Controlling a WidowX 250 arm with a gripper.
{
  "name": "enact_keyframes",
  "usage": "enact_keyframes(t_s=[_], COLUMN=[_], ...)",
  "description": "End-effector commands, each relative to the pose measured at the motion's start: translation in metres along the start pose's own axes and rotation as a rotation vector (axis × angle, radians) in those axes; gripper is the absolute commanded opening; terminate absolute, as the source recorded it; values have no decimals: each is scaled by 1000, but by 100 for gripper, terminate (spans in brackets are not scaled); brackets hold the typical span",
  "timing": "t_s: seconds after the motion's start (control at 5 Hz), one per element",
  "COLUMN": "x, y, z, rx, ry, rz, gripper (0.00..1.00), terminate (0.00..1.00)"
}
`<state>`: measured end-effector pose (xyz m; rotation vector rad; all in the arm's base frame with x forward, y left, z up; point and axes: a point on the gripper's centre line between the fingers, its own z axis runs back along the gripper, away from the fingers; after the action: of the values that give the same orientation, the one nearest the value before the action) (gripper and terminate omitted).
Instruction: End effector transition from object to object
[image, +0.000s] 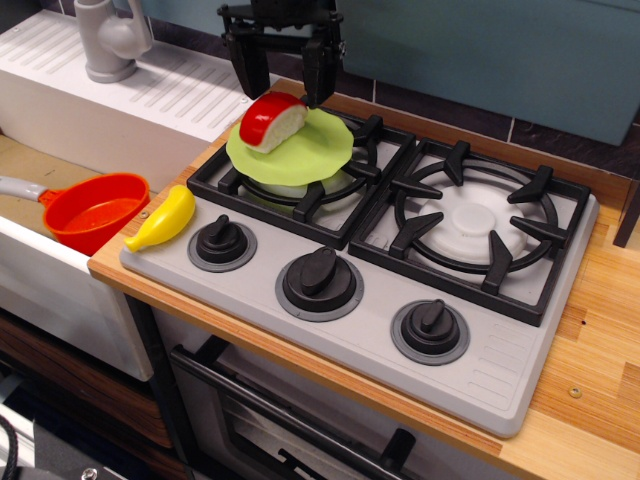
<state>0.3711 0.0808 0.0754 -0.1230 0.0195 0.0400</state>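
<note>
My black gripper (279, 88) hangs above the back left burner with its two long fingers spread apart and nothing between them. Just below the fingertips a red and white sushi piece (272, 121) lies on a light green plate (295, 152). The plate rests on the back left burner grate (300, 185). The fingertips stand a little above the sushi piece and do not touch it. A yellow banana (163, 219) lies at the left edge of the grey stove top.
An orange pot (95, 212) sits in the sink at left. A grey faucet (110, 40) stands at the back left. The right burner (470, 222) is bare. Three black knobs (320, 278) line the stove front. Wooden counter (600, 350) lies at right.
</note>
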Motion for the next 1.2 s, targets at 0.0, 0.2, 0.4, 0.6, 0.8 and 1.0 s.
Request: enact_keyframes(t_s=[0.0,0.2,0.4,0.6,0.8,1.0], x=[-26,-40,-50,-52,-49,-56], y=[19,24,28,31,36,40], z=[39,37,33,27,17,10], rx=[26,51,61,62,65,79], ry=[-33,-38,-44,-53,-72,-81], rz=[-27,-26,-29,-26,-34,-49], gripper=[100,100,100,100,100,100], terminate=[0,0,0,0,0,0])
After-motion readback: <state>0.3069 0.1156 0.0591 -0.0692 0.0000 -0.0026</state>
